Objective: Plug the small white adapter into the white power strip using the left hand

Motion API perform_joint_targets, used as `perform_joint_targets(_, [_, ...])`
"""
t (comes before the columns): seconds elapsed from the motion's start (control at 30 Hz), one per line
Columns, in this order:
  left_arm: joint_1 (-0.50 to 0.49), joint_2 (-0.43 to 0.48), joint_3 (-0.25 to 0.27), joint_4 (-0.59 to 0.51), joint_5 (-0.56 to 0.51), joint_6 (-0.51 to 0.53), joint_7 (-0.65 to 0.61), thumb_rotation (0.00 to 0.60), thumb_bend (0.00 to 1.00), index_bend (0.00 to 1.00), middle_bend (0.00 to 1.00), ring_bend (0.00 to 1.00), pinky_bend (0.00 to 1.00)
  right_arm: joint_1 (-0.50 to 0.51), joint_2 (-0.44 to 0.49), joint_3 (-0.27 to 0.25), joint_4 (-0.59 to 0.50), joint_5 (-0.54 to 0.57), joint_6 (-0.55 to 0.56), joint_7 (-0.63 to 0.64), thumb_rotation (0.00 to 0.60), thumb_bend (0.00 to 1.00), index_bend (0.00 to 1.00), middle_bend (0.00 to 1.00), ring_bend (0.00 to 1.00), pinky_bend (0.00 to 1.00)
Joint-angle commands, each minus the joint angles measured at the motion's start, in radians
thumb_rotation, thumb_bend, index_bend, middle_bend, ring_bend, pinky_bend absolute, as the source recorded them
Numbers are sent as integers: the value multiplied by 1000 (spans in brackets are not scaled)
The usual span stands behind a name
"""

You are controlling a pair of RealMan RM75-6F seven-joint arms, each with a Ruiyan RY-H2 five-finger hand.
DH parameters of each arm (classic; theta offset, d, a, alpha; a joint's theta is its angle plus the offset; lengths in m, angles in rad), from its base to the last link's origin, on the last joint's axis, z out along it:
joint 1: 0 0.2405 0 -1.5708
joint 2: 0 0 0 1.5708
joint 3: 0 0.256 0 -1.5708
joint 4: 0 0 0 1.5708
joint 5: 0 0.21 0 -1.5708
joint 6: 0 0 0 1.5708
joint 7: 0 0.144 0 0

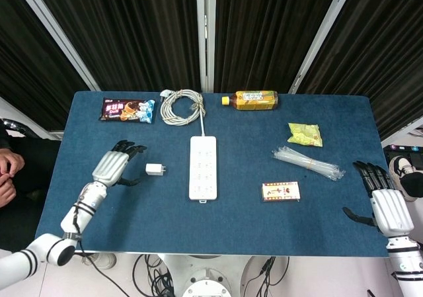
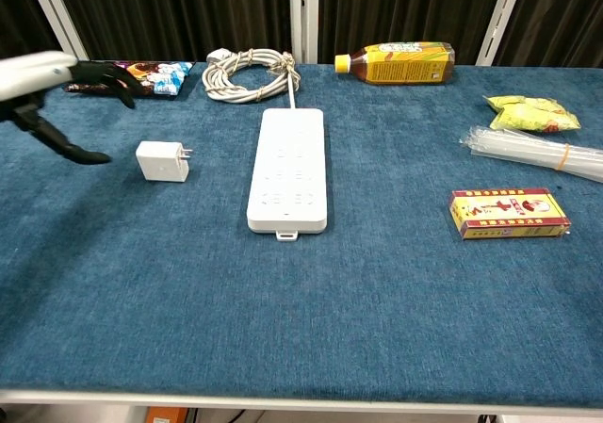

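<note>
The left robot hand (image 1: 114, 166) is seen at the left centre of the head view, fingers spread and nothing held, just beside the adapter (image 1: 155, 169) and not touching it. In the chest view it shows at the upper left, with the thumb stretched low toward the adapter's near side; such a spread is judged to be meant for closing around the small block. The adapter is laid flat on the desk (image 1: 132, 217), its prongs turned toward the strip (image 1: 203, 167), which lies lengthwise at the centre of the frame, sockets up, a little apart from the adapter. That heading should leave little turning to be done once the adapter is lifted, though the prongs must be tipped downward for a socket. The strip's coiled cable (image 1: 182, 106) is seen at the upper centre, clear of the sockets. The right robot hand (image 1: 386, 204) is held at the lower right edge of the desk, fingers apart and empty, well away from the work, as the task is given to the left.
</note>
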Motion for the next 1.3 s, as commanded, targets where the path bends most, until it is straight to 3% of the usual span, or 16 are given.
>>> perform_joint_targets(0.03, [-45,-94,-7,108,-3,-13,-55,600,163,223,274,142,120,1,-1,0,0,3,-2,0,600,80,0,74,0,0])
perform_joint_targets(0.57, [-24,-240,27,300,-2,65,-171,600,163,396,420,244,132,-1,-5,-1,6,20,-6,5,600,79,0,82,0,0])
perform_joint_targets(0.87, [-30,-281,36,369,0,61,-225,600,206,445,462,259,142,-3,-5,-1,1,27,-5,1,600,78,0,89,0,0])
perform_joint_targets(1.3, [-56,-321,41,442,26,79,-284,600,467,585,613,400,199,-6,-3,0,-5,34,-2,-5,600,78,0,97,0,0])
